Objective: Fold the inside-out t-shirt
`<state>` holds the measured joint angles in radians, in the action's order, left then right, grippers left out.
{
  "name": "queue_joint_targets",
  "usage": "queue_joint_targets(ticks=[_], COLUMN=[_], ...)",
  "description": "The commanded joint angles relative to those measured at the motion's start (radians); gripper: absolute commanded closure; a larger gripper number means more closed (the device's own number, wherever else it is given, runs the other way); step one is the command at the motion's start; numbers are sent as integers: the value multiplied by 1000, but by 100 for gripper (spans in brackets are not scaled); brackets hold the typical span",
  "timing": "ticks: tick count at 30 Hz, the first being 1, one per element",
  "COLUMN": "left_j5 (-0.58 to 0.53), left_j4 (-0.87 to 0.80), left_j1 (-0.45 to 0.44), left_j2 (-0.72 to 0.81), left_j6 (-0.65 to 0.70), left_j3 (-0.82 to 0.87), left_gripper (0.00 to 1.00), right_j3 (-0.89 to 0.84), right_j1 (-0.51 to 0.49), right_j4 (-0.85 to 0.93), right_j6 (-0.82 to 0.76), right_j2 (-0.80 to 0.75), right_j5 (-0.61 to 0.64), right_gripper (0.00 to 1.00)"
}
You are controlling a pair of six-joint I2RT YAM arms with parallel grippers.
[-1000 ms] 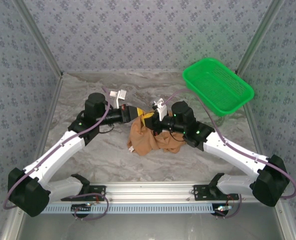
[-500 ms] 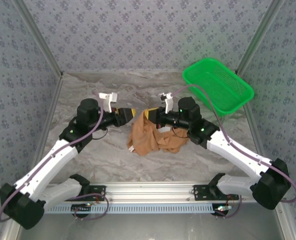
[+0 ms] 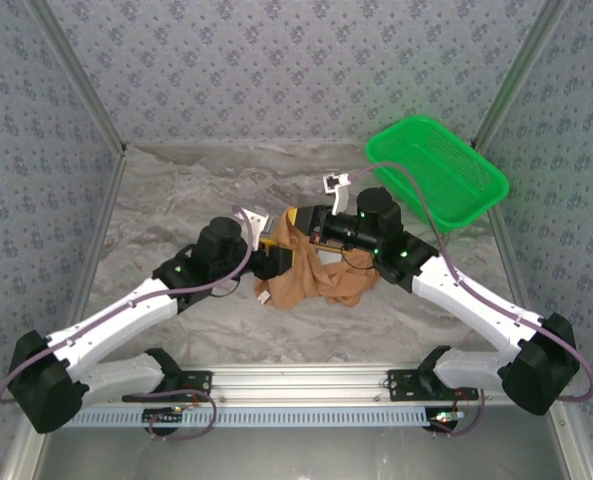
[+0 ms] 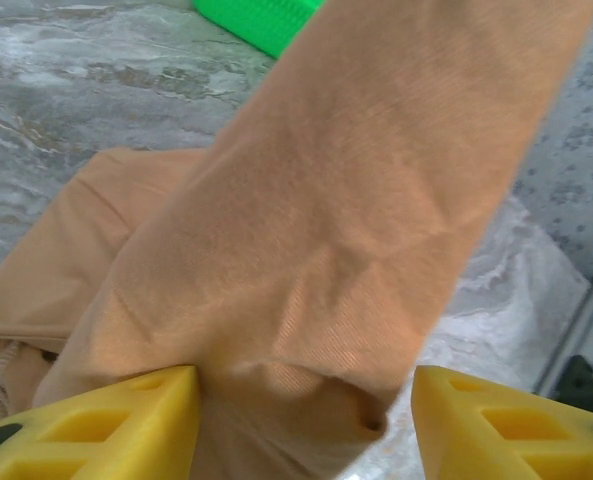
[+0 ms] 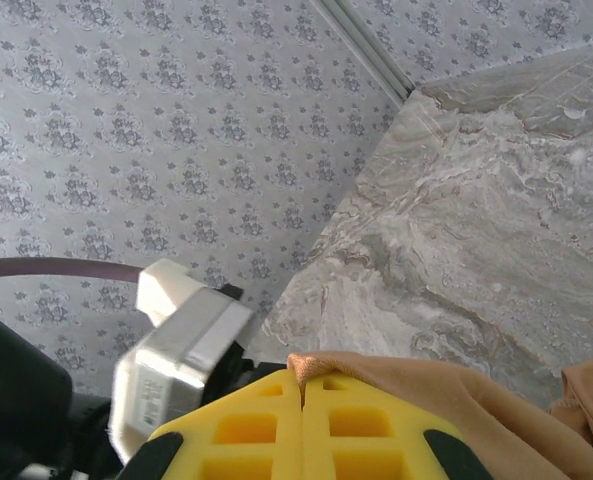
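Two arms: both reach in over the middle of the marble table (image 3: 166, 200), wrists close together.
Inside-out t-shirt (image 3: 316, 278): orange-tan, bunched and wrinkled at mid-table. Its upper left edge is lifted off the surface and the rest is heaped below.
Right gripper (image 5: 303, 420): jaws pressed together, pinching the raised edge of the shirt. A small nub of cloth peeks out above the closed yellow fingertips, and more cloth trails off to the right in the wrist view.
Left gripper (image 4: 306, 420): jaws spread, not clamped. A taut band of the shirt runs up between them.
Left fingers (image 4: 171, 400): the one on the left of the wrist view touches the cloth. The other stands clear, with a gap beside the band.
Position, top view: the left gripper sits just below and left of the right one, both at the shirt's upper left.
Green basket (image 3: 436, 172): back right of the table, well apart from the shirt.
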<state>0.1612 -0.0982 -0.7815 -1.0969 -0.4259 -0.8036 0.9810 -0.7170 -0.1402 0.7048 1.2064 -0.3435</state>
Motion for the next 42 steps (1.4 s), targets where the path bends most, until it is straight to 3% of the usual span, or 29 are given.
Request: queue_joint_targets(ticks=[1, 3, 4, 6, 9, 11, 16, 19, 24, 26, 29, 36, 42], left_j5=[-71, 4, 77, 229, 517, 643, 860, 860, 716, 637, 517, 384, 290], left_j4=[128, 189, 218, 289, 443, 513, 389, 208, 48, 52, 45, 4, 12], left_j1=[-1, 22, 48, 111, 200, 221, 207, 189, 185, 186, 186, 177, 72], left_j2=[-22, -30, -28, -13, 13, 26, 17, -6, -65, -91, -136, -198, -120], left_j6=[38, 55, 58, 35, -7, 13, 181, 328, 437, 429, 400, 340, 316], left_j3=[-33, -22, -16, 6, 53, 76, 27, -20, -60, -69, -100, -156, -131], left_gripper=[57, 74, 85, 99, 100, 100, 100, 100, 100, 99, 88, 68, 55], right_j3=[19, 29, 33, 47, 89, 129, 229, 276, 360, 367, 353, 242, 170], right_j1=[11, 28, 40, 69, 146, 193, 290, 365, 440, 460, 462, 404, 351], right_j4=[-43, -6, 26, 90, 194, 291, 517, 573, 707, 725, 727, 583, 467], right_j6=[36, 33, 19, -12, -47, -67, -181, -172, -208, -206, -201, -112, -36], right_j2=[-17, -29, -41, -58, -65, -73, -106, -116, -138, -145, -140, -121, -79], right_j5=[10, 6, 3, -20, -152, -245, -301, -377, -409, -422, -436, -469, -426], right_gripper=[100, 100, 100, 100, 100, 100, 100, 100, 100, 100, 100, 100, 100])
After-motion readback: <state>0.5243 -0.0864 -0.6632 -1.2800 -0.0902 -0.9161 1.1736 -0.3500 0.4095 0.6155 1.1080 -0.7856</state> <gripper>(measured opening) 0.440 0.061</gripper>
